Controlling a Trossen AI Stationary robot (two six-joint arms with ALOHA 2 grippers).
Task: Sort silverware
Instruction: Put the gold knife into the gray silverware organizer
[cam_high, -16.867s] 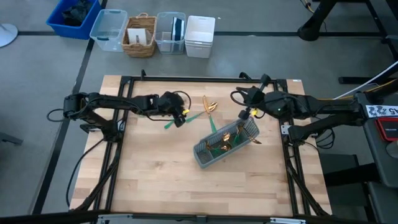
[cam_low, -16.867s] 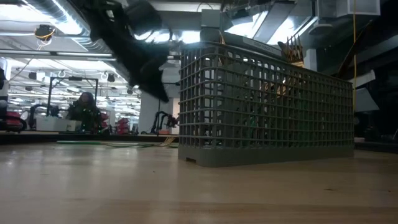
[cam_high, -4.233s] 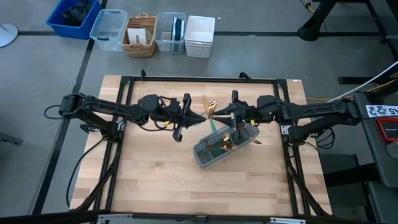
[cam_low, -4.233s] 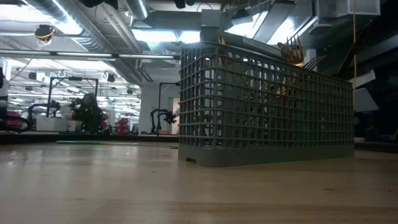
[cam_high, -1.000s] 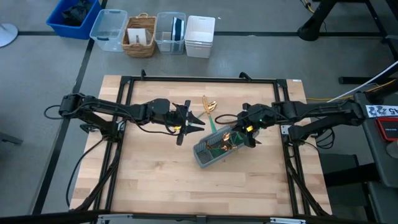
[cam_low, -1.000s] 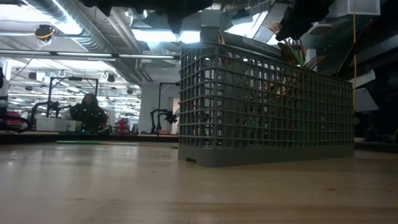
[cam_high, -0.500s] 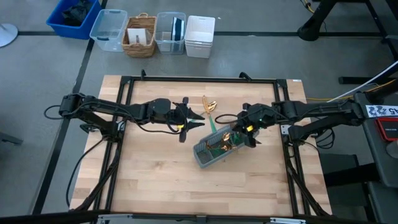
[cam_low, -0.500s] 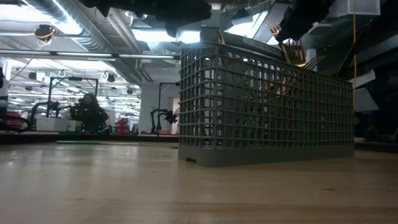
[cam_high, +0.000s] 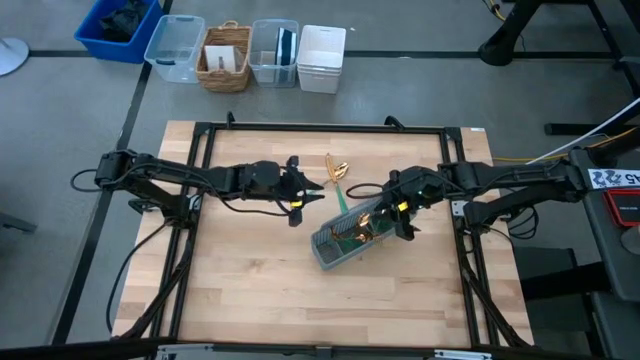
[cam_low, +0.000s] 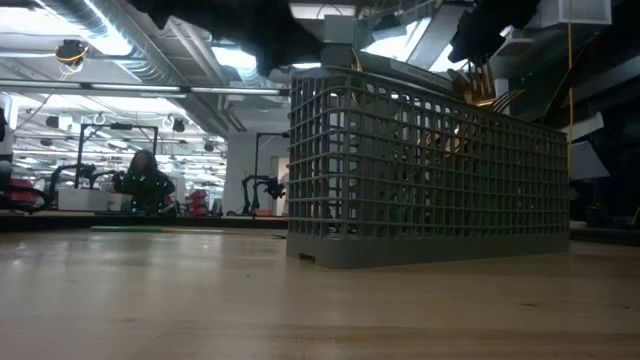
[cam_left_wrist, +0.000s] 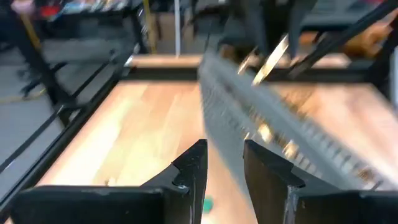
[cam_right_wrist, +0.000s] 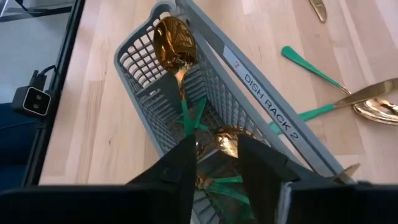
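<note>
1. Caddy (cam_high: 360, 232): a grey slotted cutlery basket, labelled "DISH RACK 2" in the right wrist view, stands slanted on the wooden table (cam_high: 250, 290) right of centre.
2. Inside it, the right wrist view shows a gold spoon (cam_right_wrist: 173, 38) with a teal-green handle leaning in an end compartment, bowl up, plus more gold heads and green handles (cam_right_wrist: 219, 144) lower down in the neighbouring slots.
3. From the low view, gold fork tines (cam_low: 478, 80) stick up above the caddy's rim.
4. Loose silverware (cam_high: 336, 172) lies on the table just behind the caddy: gold heads with green handles, one handle reaching right up to the basket. The right wrist view shows a spoon (cam_right_wrist: 373, 106) and a green handle (cam_right_wrist: 311, 65) beside the basket's long wall.
5. Right gripper (cam_high: 398, 208) hangs directly over the caddy's far end; its fingers (cam_right_wrist: 180, 163) are parted with nothing between them, above the compartments.
6. Left gripper (cam_high: 300, 192) sits left of the caddy, near the loose pieces; its fingers (cam_left_wrist: 194, 167) stand slightly apart and grasp nothing.
7. Storage bins (cam_high: 245, 52) line the floor beyond the table; their contents cannot be told.
</note>
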